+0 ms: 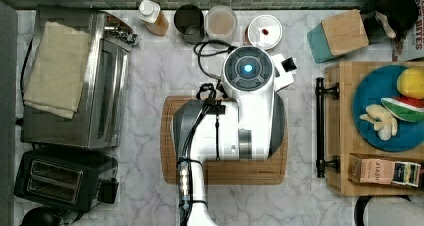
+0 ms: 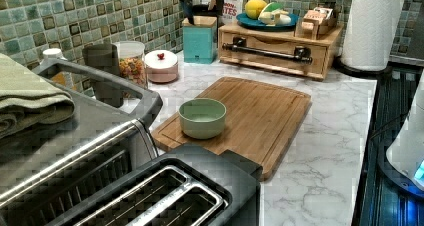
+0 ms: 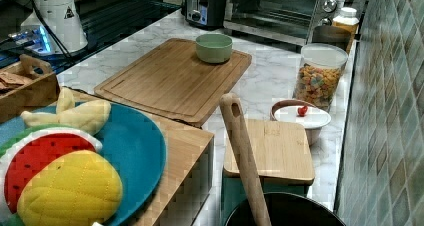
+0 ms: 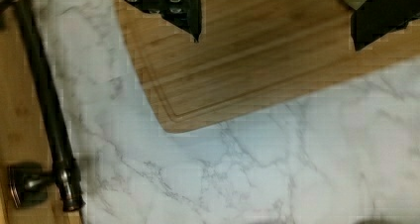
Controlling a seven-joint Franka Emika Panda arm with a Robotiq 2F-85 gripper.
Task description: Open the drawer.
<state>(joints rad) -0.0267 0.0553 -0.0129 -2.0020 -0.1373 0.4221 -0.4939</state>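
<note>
The wide light-wood drawer [image 2: 274,52] with its long black bar handle [image 2: 268,51] is sitting closed at the left view's far right of the white marble tabletop [image 2: 320,151], beyond the bamboo cutting board [image 2: 250,113]. The black end effector [image 4: 277,16] is hovering over the board with fingers [image 4: 173,6] spread apart, gripping nothing

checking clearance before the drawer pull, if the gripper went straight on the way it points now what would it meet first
Most likely the cutting board: the gripper points down at the counter, with its open fingers above the board's corner. Height is unclear. The drawer's handle lies off to the side, not in that line.
</note>
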